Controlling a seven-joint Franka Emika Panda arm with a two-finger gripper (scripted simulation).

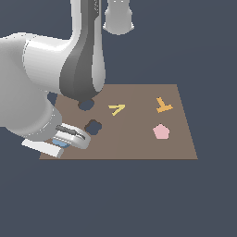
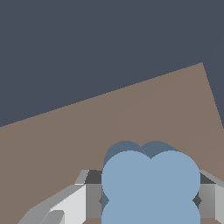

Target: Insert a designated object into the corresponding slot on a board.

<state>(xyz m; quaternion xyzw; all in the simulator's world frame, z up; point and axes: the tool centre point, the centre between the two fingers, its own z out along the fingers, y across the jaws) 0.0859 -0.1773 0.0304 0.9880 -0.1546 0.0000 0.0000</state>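
Wrist view shows my jaws (image 2: 151,201) set on either side of the light blue clover piece (image 2: 151,186), one finger (image 2: 94,201) against each flank with no gap that I can see, so I judge that I am holding it. It fills the space between the fingers, and the brown board (image 2: 131,118) lies beneath, with a darker shade of the piece showing just beyond its far lobes.

From the exterior view, my hand sits low over the board's near corner on the exterior view's left, and only a sliver of blue peeks out under it. The clover-shaped slot (image 1: 93,126) is just beside my hand, a little farther in and toward the exterior view's right. The round hole (image 1: 86,104) lies beyond it, partly behind my arm. The yellow piece (image 1: 116,109), the orange Y-shaped piece (image 1: 163,105) and the pink pentagon (image 1: 161,132) lie well apart to the right.

I judge the grasp step is done or finishing. Next I would lift, carry the piece over the slot, turn until the lobes match, then lower it straight.
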